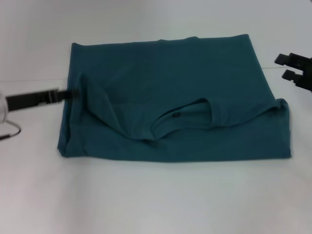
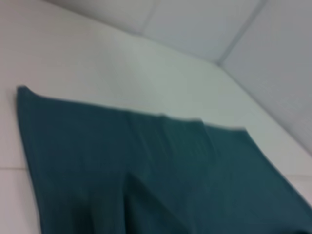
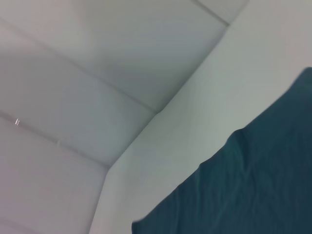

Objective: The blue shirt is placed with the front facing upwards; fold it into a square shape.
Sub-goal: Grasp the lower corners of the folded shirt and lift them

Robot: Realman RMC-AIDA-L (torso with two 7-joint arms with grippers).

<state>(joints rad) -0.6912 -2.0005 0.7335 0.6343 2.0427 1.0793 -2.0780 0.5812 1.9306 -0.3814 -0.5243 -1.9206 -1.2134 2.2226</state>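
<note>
- At the left edge of the head view our left gripper (image 1: 72, 92) reaches in level from mid-left, its tip at the shirt's left border. We cannot tell whether its jaws are apart or clamped on cloth.
- The blue shirt (image 1: 170, 83) lies in the centre of the white surface (image 1: 156, 204), already doubled over: the collar (image 1: 183, 119) sits toward the lower middle of the frame on a folded-down layer, and a sleeve flap (image 1: 100, 109) slants across the left part.
- We judge the step in hand to be tidying or folding in the left side. To do it well, we should take the edge only, carry it flat toward the centre, and keep the border parallel to the opposite one so the outline squares up.
- At the right edge, upper middle, our right gripper (image 1: 292, 68) hangs beside the shirt's right border, clear of the cloth, its jaws apart and holding nothing.
</note>
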